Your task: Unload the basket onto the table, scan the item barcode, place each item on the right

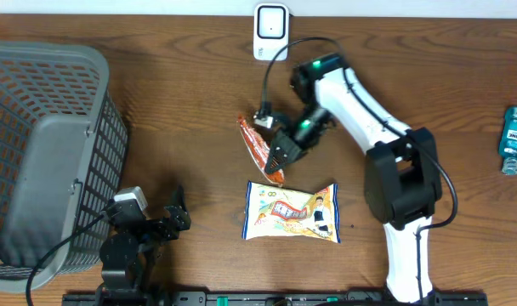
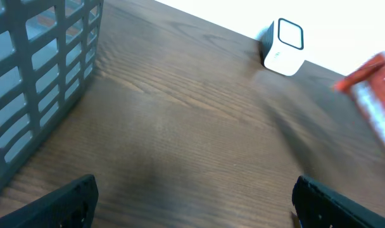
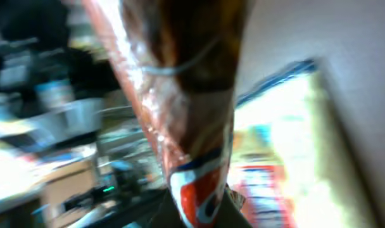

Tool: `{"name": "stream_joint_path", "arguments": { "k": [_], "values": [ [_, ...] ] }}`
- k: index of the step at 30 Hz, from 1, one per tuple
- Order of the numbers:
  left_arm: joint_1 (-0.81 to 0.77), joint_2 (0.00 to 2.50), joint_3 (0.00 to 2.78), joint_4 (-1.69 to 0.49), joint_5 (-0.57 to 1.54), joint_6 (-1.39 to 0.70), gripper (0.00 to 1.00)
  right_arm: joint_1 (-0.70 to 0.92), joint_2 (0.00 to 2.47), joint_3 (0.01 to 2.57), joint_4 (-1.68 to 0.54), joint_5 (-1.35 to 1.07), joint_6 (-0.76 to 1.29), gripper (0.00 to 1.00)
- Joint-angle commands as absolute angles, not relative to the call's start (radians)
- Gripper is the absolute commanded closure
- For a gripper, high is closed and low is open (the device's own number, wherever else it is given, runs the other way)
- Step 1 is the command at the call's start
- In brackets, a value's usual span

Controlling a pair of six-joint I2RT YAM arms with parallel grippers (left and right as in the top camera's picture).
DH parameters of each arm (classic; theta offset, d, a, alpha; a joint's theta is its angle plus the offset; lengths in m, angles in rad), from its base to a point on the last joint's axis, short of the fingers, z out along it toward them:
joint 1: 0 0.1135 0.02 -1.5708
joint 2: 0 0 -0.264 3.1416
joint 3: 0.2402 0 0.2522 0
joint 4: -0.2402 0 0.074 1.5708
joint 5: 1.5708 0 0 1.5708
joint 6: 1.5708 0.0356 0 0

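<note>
Brown wood-grain table (image 1: 182, 102) carries the scene. The right arm reaches in from the near edge toward the middle, elbow bent and wrist turned down and left. Its right gripper (image 1: 276, 163) is clenched on the lower end of an orange-red snack packet (image 1: 253, 138), which is held tilted, well short of the white scanner (image 1: 270, 31) at the far edge. The left arm sits folded at the near-left corner beside the grey basket (image 1: 37, 153), its left gripper (image 1: 177, 212) released and spread wide. Counted: two arms, two snack packs, one scanner, one basket, and one blue bottle (image 1: 515, 140) at the far right. The second pack, a yellow-and-white snack bag (image 1: 292, 212), lies flat just on the near side of the clenched gripper.
</note>
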State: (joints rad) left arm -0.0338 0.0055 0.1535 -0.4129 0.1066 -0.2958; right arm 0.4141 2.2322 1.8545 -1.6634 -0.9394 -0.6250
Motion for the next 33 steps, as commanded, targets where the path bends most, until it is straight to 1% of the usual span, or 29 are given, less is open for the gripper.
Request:
{"name": "stream_joint_path", "arguments": {
  "k": [1,4,6,9,21,24,27,30,32,33],
  "values": [
    [-0.03,0.004,0.148,-0.412,0.117,-0.305,0.02,0.415,2.243,1.839,-1.702,-1.224,-0.84,0.99],
    [-0.03,0.004,0.148,-0.412,0.117,-0.305,0.02,0.429,2.243,1.828,-1.702,-1.32,-0.804,0.99],
    [-0.03,0.004,0.148,-0.412,0.117,-0.305,0.02,0.45,2.243,1.826,-1.702,-1.429,-0.796,0.99],
    [-0.03,0.004,0.148,-0.412,0.117,-0.305,0.02,0.473,2.243,1.826,-1.702,-1.503,-0.786,0.99],
    [-0.03,0.004,0.148,-0.412,0.117,-0.305,0.02,0.541,2.243,1.826,-1.702,-1.551,-0.898,0.99],
    [-0.03,0.004,0.148,-0.412,0.117,-0.305,0.02,0.542,2.243,1.826,-1.695,-1.442,-0.975,0.99],
    [-0.03,0.004,0.148,-0.412,0.117,-0.305,0.02,0.537,2.243,1.831,-1.621,-1.267,-0.928,0.99],
    [-0.03,0.004,0.148,-0.412,0.117,-0.305,0.02,0.525,2.243,1.855,-1.449,-1.1,-0.717,0.99],
    [-0.03,0.004,0.148,-0.412,0.117,-0.305,0.02,0.519,2.243,1.876,-1.266,-0.908,-0.479,0.99],
    [-0.03,0.004,0.148,-0.412,0.117,-0.305,0.02,0.518,2.243,1.884,-1.198,-0.823,-0.396,0.99]
  ]
}}
